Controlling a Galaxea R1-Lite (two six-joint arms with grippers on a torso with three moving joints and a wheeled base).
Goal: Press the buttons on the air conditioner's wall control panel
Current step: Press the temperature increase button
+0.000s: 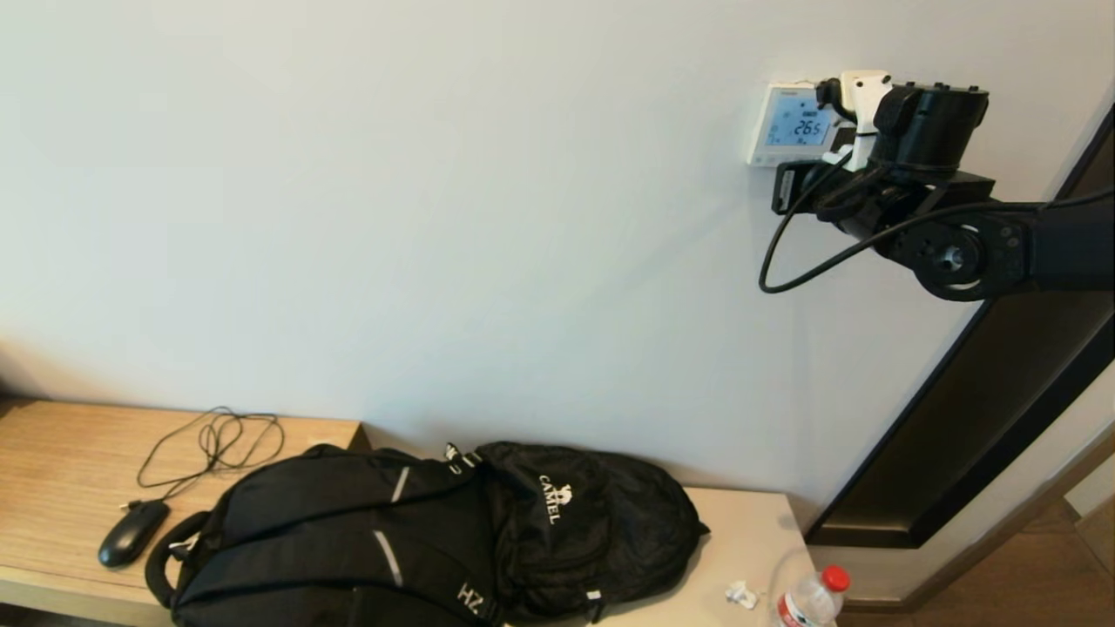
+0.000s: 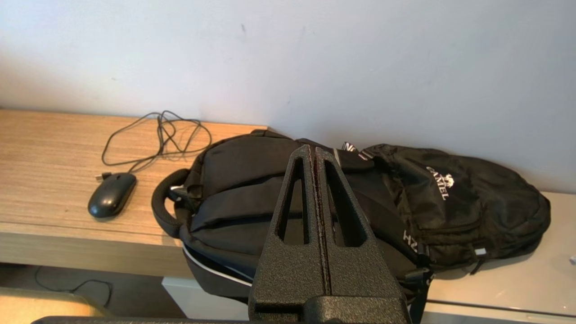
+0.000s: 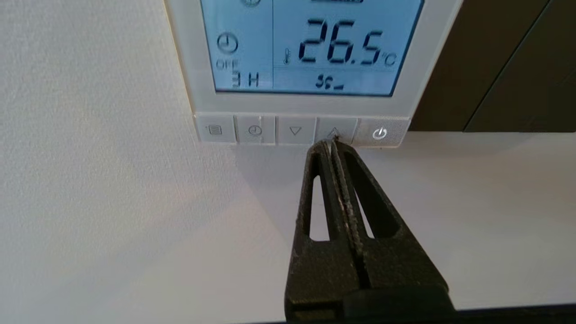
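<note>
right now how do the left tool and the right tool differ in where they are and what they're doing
The right tool is raised to the wall, its closed tips at the up-arrow button of the air conditioner's wall control panel, whose screen reads 26.5. The left tool is held level, back from the black backpack on the desk, touching nothing. Both are shut and hold nothing.

- Wall control panel (image 3: 306, 58): small white square thermostat, mounted flat on pale wall (image 1: 788, 124). Screen lit light blue, reads 26.5 °C, "OFF 3H".
- Buttons (image 3: 294, 131): five pale grey in a row along the bottom edge: menu, clock, down, up, power.
</note>
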